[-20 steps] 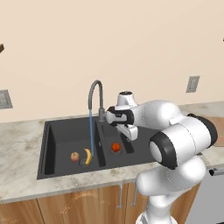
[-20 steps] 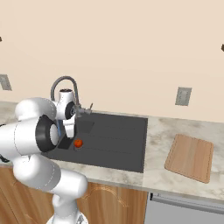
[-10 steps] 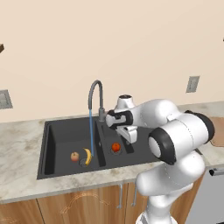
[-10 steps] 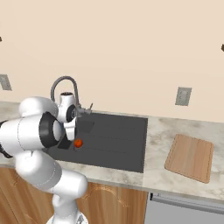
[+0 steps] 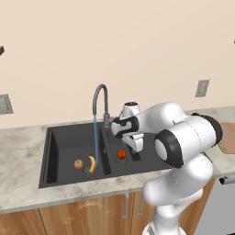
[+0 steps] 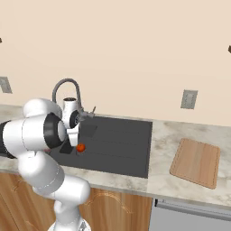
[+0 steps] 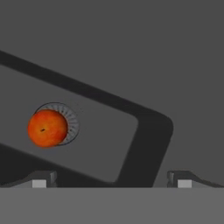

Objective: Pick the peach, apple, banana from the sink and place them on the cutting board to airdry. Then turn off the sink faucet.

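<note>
Lowered a little since a second ago, the white robot arm's two-finger gripper (image 5: 136,146) now hangs just above the small basin, at the centre of the left base view. Its jaws stand wide apart and hold nothing; in the hand view the two dark finger tips (image 7: 40,179) sit at the bottom corners with bare sink floor between them.

A round orange-red fruit (image 5: 121,154) lies on the small basin's drain ring, just left of and below the gripper in the left base view, at centre left in the hand view (image 7: 47,128) and left of centre in the right base view (image 6: 80,147).

The matte black rectangular double-basin sink (image 5: 59,137) spans the middle of the left base view. In its large basin, at lower left of centre, a small curved yellow banana with dark tips (image 5: 92,164) lies just beside a small round pale orange-pink fruit (image 5: 78,163). The tall dark-grey gooseneck faucet (image 5: 100,94) rises behind the basins, and a thin blue water stream (image 5: 96,137) falls into the large basin near the banana.

At the right of the right base view, a flat light-brown wooden cutting board (image 6: 196,162) lies on the speckled stone counter (image 6: 162,135), well apart from the sink.
</note>
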